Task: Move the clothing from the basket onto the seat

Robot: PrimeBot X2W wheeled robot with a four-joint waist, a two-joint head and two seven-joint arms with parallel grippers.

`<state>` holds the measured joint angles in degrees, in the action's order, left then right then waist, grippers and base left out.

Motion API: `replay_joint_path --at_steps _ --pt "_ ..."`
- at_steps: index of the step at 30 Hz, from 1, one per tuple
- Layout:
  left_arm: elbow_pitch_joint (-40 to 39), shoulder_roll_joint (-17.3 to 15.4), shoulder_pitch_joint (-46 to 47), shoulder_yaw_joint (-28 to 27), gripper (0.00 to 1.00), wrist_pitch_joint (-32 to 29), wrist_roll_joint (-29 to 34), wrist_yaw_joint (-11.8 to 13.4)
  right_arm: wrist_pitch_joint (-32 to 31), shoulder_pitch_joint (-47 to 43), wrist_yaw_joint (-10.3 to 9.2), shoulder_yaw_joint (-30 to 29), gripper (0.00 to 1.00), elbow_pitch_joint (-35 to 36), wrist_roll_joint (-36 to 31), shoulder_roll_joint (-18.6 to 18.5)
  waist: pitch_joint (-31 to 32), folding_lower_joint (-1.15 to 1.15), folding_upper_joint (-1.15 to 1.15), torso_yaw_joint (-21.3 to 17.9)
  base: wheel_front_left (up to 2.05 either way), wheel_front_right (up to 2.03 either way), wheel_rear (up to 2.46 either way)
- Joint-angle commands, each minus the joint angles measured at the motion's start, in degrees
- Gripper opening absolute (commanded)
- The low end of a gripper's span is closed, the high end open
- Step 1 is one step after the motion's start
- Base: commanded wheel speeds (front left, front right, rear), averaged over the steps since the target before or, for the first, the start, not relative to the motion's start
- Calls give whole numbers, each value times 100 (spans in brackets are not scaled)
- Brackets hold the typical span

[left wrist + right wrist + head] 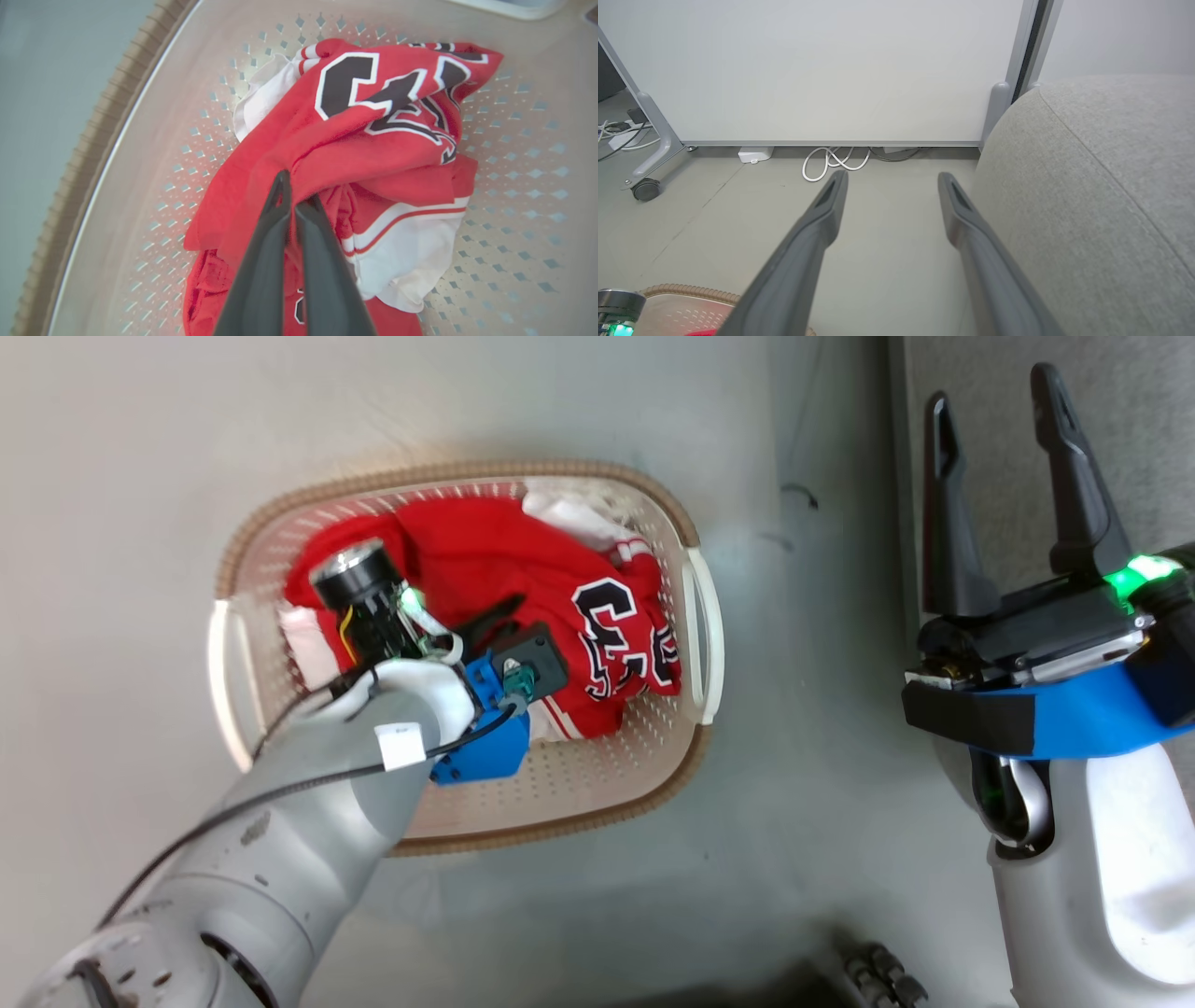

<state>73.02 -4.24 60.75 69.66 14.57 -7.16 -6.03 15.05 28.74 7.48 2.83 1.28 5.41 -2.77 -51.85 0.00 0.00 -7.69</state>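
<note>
The cream basket [448, 476] with its brown rim stands on the floor, left of centre in the head view. Inside lies the red clothing [523, 569] with black-white numerals, and some white fabric [579, 518] at the far side. My left arm reaches down into the basket. In the left wrist view the left gripper [297, 193] is shut on a fold of the red clothing [373, 154] above the perforated basket wall [140, 186]. My right gripper [991, 394] is open and holds nothing, its fingers over the edge of the grey seat [1162, 420].
In the right wrist view the seat [1087, 186] bulges at the right. A pale wheeled partition panel [831, 70] stands beyond bare floor, with looped white cables [836, 161] and a caster [644, 189] at its foot. The basket rim [691, 293] shows at the lower left.
</note>
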Motion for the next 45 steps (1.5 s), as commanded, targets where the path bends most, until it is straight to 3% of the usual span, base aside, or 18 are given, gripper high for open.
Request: replay_joint_path --at_steps 1,18,31,45 --pt "-43 16 -110 -86 0 39 -120 38 20 -59 3 -8 100 -30 -39 -21 279 0 0 111 0 0 0" --pt "-1017 -197 -1182 -894 0 69 -910 204 20 -586 3 -53 100 -416 -33 -22 2044 0 0 426 0 0 0" --pt "-1976 -403 -1777 -1680 0 70 -1146 164 19 -1207 3 -163 100 -660 -35 -21 3276 0 0 641 0 0 0" --pt "-2950 -476 -1965 -2584 0 71 -1245 -54 20 -1671 3 -165 100 -782 48 -21 4130 0 0 793 0 0 0"
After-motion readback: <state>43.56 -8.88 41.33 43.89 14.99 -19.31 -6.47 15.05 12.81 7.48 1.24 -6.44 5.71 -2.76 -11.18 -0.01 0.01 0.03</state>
